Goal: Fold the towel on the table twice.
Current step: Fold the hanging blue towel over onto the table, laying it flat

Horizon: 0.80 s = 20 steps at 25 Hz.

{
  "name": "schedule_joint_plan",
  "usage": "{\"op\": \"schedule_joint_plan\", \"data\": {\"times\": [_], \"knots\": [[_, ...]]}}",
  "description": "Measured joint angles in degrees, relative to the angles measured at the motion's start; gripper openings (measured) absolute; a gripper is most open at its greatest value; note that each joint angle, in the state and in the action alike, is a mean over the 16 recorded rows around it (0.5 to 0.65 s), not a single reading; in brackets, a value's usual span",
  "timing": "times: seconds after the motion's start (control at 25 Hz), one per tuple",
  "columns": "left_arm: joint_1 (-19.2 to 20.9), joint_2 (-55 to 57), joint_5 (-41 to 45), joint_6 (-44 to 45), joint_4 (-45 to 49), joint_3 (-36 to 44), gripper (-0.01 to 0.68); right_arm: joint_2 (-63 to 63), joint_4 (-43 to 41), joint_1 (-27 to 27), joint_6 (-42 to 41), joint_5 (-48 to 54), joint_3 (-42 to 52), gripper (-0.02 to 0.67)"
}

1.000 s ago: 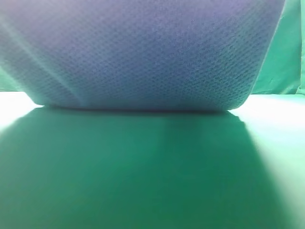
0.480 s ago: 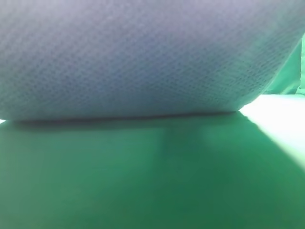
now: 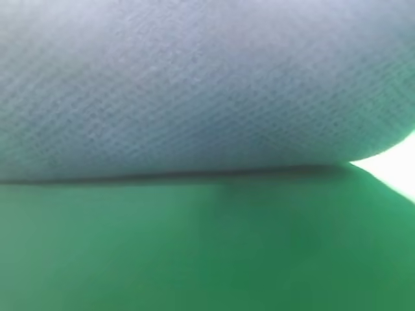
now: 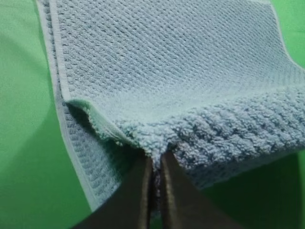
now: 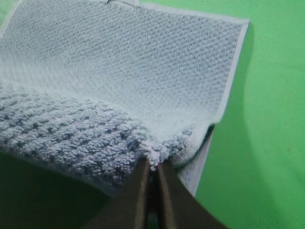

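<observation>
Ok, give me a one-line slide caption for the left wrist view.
Left gripper shut on a bunched edge of the blue-grey waffle-knit towel, lifting it over the green table.

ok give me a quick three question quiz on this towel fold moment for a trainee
1. True or false: the left gripper is shut on the towel.
2. Which part of the towel does the right gripper pinch? A) its flat middle B) a lifted edge C) nothing
3. Fill in: in the exterior high view the raised towel fills the upper part, above the green ____.

Key:
1. True
2. B
3. table
</observation>
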Motion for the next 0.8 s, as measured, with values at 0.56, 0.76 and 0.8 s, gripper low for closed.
{"op": "schedule_joint_plan", "data": {"times": [0.56, 0.76, 0.8], "knots": [[-0.1, 24.9, -9.8, 11.6, -8.8, -14.3, 0.0, 22.8, -1.4, -6.6, -3.4, -8.6, -11.9, 0.0], [-0.1, 34.1, -11.0, 14.7, -10.6, -20.9, 0.0, 30.0, -2.1, -7.4, -5.3, -11.3, -15.8, 0.0], [-0.1, 35.6, -11.3, 15.1, -10.9, -22.0, 0.0, 31.4, -2.3, -7.5, -5.6, -11.9, -16.5, 0.0]]}}
